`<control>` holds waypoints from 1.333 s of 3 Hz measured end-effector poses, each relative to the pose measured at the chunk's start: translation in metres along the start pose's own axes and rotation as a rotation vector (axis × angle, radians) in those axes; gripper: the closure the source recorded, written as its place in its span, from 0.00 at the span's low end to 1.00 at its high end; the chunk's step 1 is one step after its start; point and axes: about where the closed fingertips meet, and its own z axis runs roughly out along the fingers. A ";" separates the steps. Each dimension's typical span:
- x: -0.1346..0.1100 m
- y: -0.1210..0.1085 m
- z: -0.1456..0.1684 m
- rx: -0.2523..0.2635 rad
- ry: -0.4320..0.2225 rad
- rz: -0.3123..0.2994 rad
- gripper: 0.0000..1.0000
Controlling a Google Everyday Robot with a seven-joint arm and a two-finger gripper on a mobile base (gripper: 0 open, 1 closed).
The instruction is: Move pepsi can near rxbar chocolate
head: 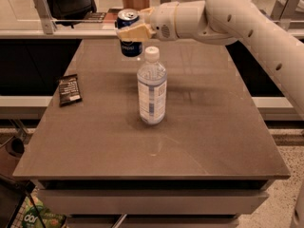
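Camera view: gripper (pixel 132 33) clamped on can (pixel 131 48), held in air over far edge of table (pixel 213 127), behind bottle (pixel 152 91) (mid-table); bar (pixel 69 90) flat at left edge. Step: transport. Next, likely: swing left, pass clear of bottle, lower can upright beside bar, release.

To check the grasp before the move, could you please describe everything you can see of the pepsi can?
The pepsi can is a small blue, metal-looking can with a silver top, upright, over the far part of the table, behind the water bottle. The gripper, reaching in from the picture's right, is shut across its middle, its tan fingers hiding part of the label. Its base hangs well above the table. Nothing else touches it.
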 end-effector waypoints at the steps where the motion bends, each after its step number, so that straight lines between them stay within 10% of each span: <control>1: 0.007 0.005 0.020 0.015 0.045 -0.013 1.00; 4: 0.039 0.029 0.063 -0.050 0.077 0.012 1.00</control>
